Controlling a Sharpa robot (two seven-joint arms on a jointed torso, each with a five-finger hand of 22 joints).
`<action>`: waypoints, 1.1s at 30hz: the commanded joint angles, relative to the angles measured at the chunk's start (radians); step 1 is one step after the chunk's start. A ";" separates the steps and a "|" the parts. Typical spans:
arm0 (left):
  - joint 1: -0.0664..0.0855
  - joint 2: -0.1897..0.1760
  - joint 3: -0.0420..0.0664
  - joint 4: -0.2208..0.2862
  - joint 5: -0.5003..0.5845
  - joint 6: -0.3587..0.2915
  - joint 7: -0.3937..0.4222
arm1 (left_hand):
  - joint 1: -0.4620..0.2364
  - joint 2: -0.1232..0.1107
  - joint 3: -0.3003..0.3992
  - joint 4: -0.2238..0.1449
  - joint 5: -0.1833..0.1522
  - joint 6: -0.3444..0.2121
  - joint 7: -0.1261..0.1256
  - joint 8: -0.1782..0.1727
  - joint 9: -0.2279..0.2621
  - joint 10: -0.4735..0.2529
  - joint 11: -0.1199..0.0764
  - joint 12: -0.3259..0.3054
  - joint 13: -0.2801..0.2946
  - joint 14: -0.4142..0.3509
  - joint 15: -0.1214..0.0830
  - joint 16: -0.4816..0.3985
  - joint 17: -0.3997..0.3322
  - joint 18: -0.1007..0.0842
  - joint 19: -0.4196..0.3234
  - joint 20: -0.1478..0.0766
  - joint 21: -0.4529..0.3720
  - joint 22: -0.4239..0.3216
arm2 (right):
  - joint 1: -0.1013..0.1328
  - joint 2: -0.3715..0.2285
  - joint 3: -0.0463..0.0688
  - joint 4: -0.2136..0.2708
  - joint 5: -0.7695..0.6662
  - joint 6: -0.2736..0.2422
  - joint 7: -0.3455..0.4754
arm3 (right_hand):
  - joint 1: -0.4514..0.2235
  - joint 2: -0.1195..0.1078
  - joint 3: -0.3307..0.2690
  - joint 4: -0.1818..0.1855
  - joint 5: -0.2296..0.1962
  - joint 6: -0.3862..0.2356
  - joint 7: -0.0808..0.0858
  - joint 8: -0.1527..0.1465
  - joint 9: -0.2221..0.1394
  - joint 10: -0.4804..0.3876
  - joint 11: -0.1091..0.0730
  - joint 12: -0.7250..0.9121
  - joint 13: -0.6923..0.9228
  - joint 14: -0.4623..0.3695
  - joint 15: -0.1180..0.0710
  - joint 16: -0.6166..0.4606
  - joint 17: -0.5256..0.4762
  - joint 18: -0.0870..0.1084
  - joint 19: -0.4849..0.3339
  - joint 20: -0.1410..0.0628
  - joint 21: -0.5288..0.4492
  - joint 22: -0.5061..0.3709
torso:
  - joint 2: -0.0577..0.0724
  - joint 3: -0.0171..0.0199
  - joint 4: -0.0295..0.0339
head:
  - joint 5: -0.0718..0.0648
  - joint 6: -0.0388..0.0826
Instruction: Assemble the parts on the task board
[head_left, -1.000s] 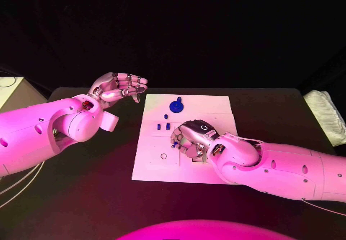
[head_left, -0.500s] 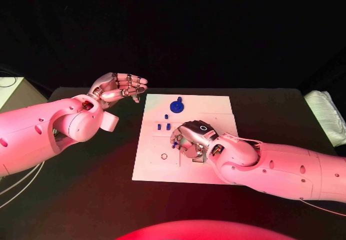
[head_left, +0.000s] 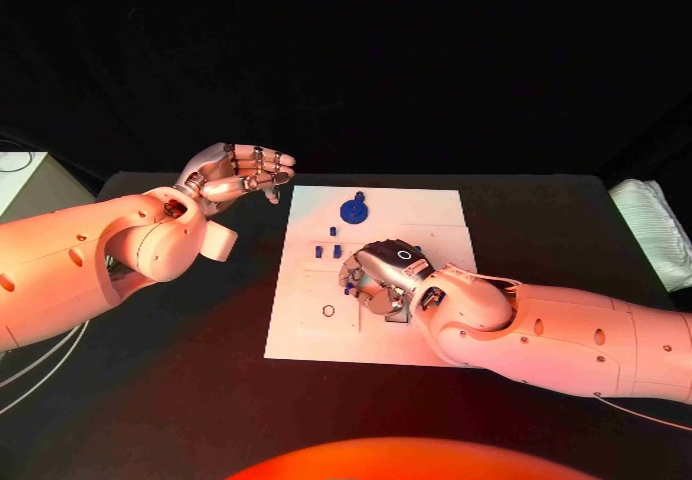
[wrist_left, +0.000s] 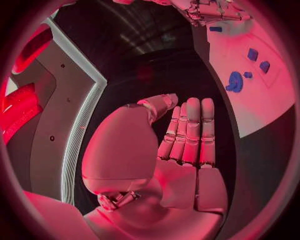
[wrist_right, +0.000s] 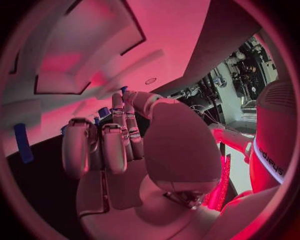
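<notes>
The white task board (head_left: 433, 215) lies mid-table. A round blue part (head_left: 353, 212) stands near its far edge, with small blue parts (head_left: 327, 252) just nearer and a small ring (head_left: 329, 311) on the board's left side. My right hand (head_left: 382, 278) hovers low over the board's middle, fingers curled down, pinching a small blue part (head_left: 348, 289) at its fingertips; blue shows by the fingertips (wrist_right: 103, 112) in the right wrist view. My left hand (head_left: 235, 175) is raised left of the board's far corner, palm turned toward me and holding nothing. The left wrist view shows its fingers (wrist_left: 190, 132) straight and the board (wrist_left: 275, 95) beyond.
A white padded object (head_left: 649, 240) lies at the table's right edge. A pale box (head_left: 22, 185) stands off the table's left side. Black table surface (head_left: 188, 380) stretches in front of and beside the board.
My right hand has barely moved, still pinching the blue part. The left hand has stayed where it was.
</notes>
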 joint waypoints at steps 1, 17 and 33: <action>0.000 0.000 0.001 0.003 0.006 0.008 0.002 | -0.003 0.006 -0.005 0.000 0.002 0.005 0.005 0.007 -0.001 -0.006 0.002 0.005 -0.001 -0.001 -0.001 -0.005 -0.001 0.015 0.000 -0.002 -0.005 -0.001 | -0.003 0.005 -0.001 -0.001 -0.022 0.060 -0.005 | -0.002 0.009 0.005 -0.003 0.003 0.005 0.000 0.004 0.001 0.038 -0.031 0.002 0.001 0.046 -0.006 0.001 -0.001 -0.003 0.029 -0.004 -0.004 0.134 | -0.001 0.0000 -0.0005 | 0.000 -0.001; 0.000 0.000 0.001 0.004 0.001 0.010 -0.006 | -0.001 0.008 -0.005 -0.002 0.002 0.006 0.005 0.009 -0.001 -0.007 0.002 0.006 -0.002 0.002 -0.002 -0.005 -0.001 0.015 0.001 -0.003 -0.005 -0.001 | -0.003 0.015 -0.006 -0.003 -0.028 0.073 0.016 | -0.106 -0.044 -0.068 0.008 0.008 -0.030 0.003 -0.011 0.007 0.010 -0.022 -0.039 -0.005 0.036 0.003 -0.026 -0.044 0.008 0.008 0.003 -0.063 0.108 | -0.001 0.0004 -0.0014 | 0.000 -0.005; 0.000 -0.002 0.001 0.000 0.000 0.013 -0.015 | 0.000 0.007 -0.005 -0.003 0.002 0.006 0.005 0.010 -0.001 -0.007 0.001 0.007 -0.002 0.003 -0.002 -0.004 -0.001 0.015 0.001 -0.003 -0.005 -0.001 | -0.004 -0.002 -0.007 0.011 -0.028 -0.042 0.008 | -0.087 -0.070 -0.174 0.006 0.049 -0.105 0.035 -0.060 -0.023 -0.204 0.024 -0.004 -0.041 -0.060 0.045 -0.120 -0.224 0.054 -0.100 0.044 -0.329 -0.019 | -0.001 0.0022 -0.0013 | -0.005 0.003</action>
